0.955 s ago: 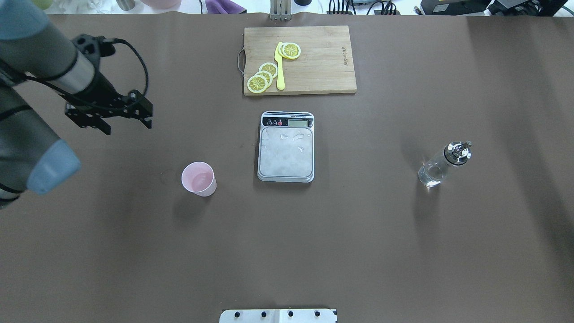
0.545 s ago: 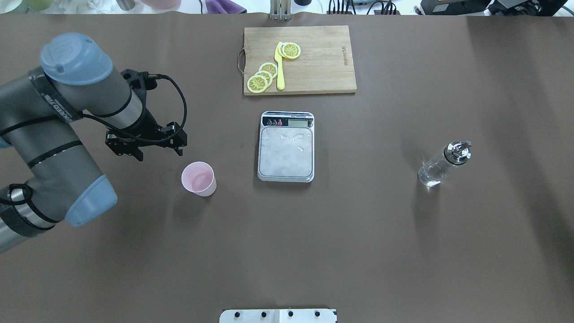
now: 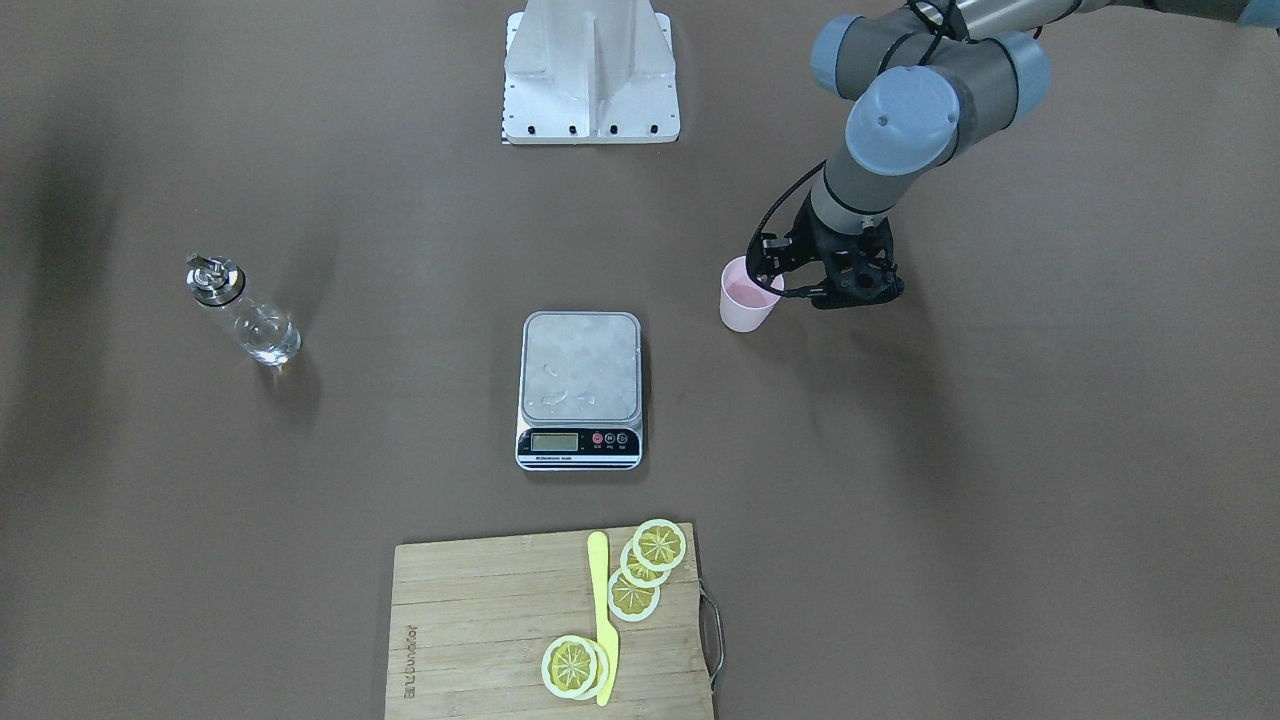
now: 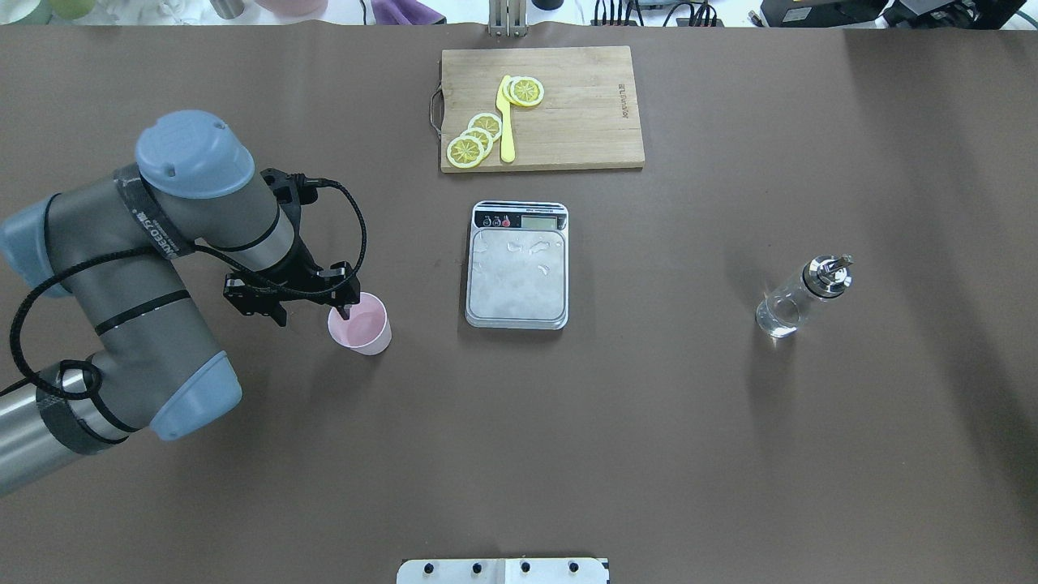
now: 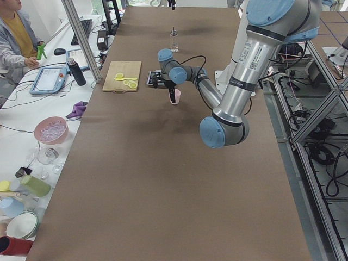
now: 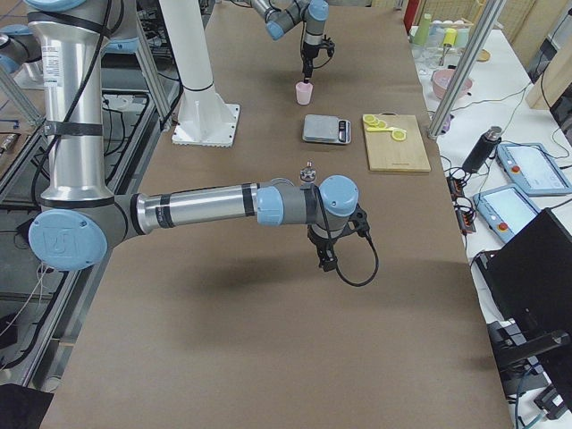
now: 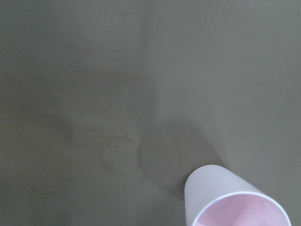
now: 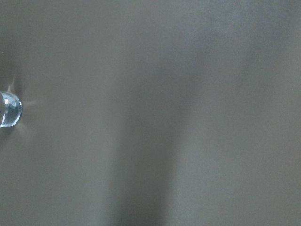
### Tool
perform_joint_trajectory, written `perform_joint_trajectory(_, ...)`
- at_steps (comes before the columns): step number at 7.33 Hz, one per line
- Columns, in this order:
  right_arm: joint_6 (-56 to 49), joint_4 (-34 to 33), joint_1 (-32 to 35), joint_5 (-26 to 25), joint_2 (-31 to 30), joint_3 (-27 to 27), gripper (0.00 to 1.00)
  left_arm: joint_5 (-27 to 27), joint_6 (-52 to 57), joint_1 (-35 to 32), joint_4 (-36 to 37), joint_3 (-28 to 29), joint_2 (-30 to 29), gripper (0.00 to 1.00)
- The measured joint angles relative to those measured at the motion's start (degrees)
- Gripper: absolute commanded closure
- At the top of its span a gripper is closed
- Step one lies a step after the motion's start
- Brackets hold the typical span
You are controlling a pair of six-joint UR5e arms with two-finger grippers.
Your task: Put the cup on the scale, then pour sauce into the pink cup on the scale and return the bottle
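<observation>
Cup [image 4: 359, 323] upright on table [image 4: 649, 454], beside the scale [image 4: 517, 276], not on it. Left gripper [image 4: 310, 311] spread wide, one finger at the rim, looks set for a wall pinch. Right gripper [image 6: 323, 257]: open, empty. Bottle [image 4: 799, 296] well apart

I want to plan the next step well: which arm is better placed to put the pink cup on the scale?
Left. Its open end effector is at the rim of the cup, which stands beside the scale. The right end effector is on the other side of the scale, nearer the bottle.
</observation>
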Motion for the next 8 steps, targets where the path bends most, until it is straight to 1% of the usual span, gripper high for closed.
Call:
perform_joint_trajectory(2, 0.0, 0.0, -0.5, 0.1, -0.1, 0.0, 0.00, 0.1, -1.1, 0.8, -0.1, 0.8, -0.8, 0.88)
perform_joint_trajectory(3, 0.0, 0.0, -0.8, 0.1, -0.1, 0.0, 0.00, 0.2, -1.7, 1.1, -0.1, 1.1, -1.2, 1.00)
perform_joint_trajectory(6, 0.5, 0.0, -2.1, 0.0, 0.0, 0.1, 0.00, -0.1, -2.7, 1.5, 0.0, 1.3, -2.5, 1.00)
perform_joint_trajectory(7, 3.3, 0.2, -3.6, -0.3, 0.3, 0.9, 0.00, -0.3, -2.9, 1.4, 0.3, 1.0, -4.1, 1.00)
perform_joint_trajectory(8, 8.4, 1.6, -5.9, -0.6, 0.5, 2.8, 0.00, -0.3, -3.2, 0.9, 0.5, 1.1, -5.9, 1.00)
